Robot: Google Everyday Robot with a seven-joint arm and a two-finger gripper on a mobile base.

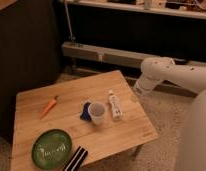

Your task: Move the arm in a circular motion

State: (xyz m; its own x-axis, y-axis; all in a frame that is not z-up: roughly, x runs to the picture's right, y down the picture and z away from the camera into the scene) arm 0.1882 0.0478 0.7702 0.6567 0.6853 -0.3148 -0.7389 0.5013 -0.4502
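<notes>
The large glossy white arm [168,74] reaches in from the right, bends at a bulbous joint and points down-left. Its gripper [136,95] hangs at the end of the arm, just past the right edge of the wooden table [71,92], to the right of a white tube [115,105]. It holds nothing that I can see. A second thick white segment [196,135] fills the lower right corner.
On the table lie a carrot [50,105], a white cup [97,112] with a blue item [85,111] beside it, a green plate [51,149] and a dark striped object [76,159] at the front edge. A dark shelf unit [121,55] stands behind.
</notes>
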